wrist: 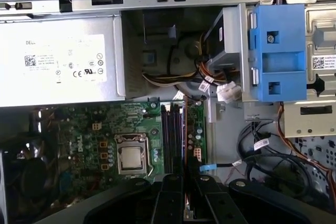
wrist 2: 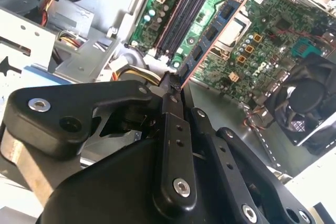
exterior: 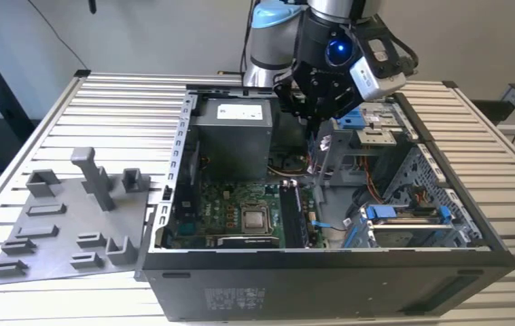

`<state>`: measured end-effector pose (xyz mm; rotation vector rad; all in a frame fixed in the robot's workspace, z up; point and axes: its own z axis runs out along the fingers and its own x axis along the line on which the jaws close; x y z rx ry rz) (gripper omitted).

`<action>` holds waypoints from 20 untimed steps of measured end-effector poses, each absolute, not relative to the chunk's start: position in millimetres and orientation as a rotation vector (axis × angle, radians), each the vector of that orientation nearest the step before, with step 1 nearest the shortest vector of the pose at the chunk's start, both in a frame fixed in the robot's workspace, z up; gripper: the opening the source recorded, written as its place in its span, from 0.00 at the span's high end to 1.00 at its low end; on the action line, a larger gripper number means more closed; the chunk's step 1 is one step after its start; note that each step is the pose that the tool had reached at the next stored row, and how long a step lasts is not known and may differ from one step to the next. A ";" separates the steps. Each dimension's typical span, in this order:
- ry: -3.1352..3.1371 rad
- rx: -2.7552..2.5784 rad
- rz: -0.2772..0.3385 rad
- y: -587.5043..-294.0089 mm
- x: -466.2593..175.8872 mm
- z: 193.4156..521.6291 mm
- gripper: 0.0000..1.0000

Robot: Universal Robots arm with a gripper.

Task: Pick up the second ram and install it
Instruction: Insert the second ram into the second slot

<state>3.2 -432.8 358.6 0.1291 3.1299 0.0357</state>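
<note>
jaws clamped on second ram [wrist 2: 211, 31], above motherboard [wrist 2: 273, 24]

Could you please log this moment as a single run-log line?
phase: carry | gripper: shut on second ram | position: above motherboard inside open case | seated: no

The gripper [wrist 2: 172, 86] pinches one end of the second ram [wrist 2: 210, 32], which hangs tilted over the green motherboard [wrist 2: 262, 51], near the black memory slots [wrist 2: 181, 17] and silver processor [wrist 2: 234, 27].
</note>
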 end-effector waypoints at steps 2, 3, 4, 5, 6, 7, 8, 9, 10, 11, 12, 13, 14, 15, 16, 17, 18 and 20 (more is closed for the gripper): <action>3.130 0.130 0.036 -432.9 3.2 356.4 0.85; 3.130 0.130 0.035 -433.0 3.2 355.5 0.85; 3.130 0.130 0.034 -432.9 3.2 354.6 0.85; 3.130 0.130 0.034 -433.0 3.2 353.6 0.85; 3.130 0.130 0.034 -433.0 3.2 352.7 0.85; 3.130 0.130 0.033 -433.0 3.2 351.7 0.85; 3.130 0.130 0.033 -433.0 3.2 350.9 0.85; 3.130 0.130 0.033 -433.0 3.2 350.0 0.85; 3.130 0.131 0.032 -433.0 3.2 349.2 0.85; 3.130 0.131 0.032 -433.1 3.1 348.2 0.85; 3.130 0.131 0.033 -433.2 3.1 346.9 0.85; 3.130 0.131 0.033 -433.3 3.1 345.7 0.85; 3.130 0.131 0.033 -433.4 3.1 344.4 0.85; 3.130 0.131 0.032 -433.5 3.1 343.2 0.85; 3.130 0.131 0.032 -433.5 3.2 342.1 0.85; 3.130 0.131 0.032 -433.7 3.2 341.1 0.85; 3.130 0.131 0.032 -433.9 3.2 340.3 0.85; 3.130 0.131 0.032 -434.7 3.2 338.5 0.85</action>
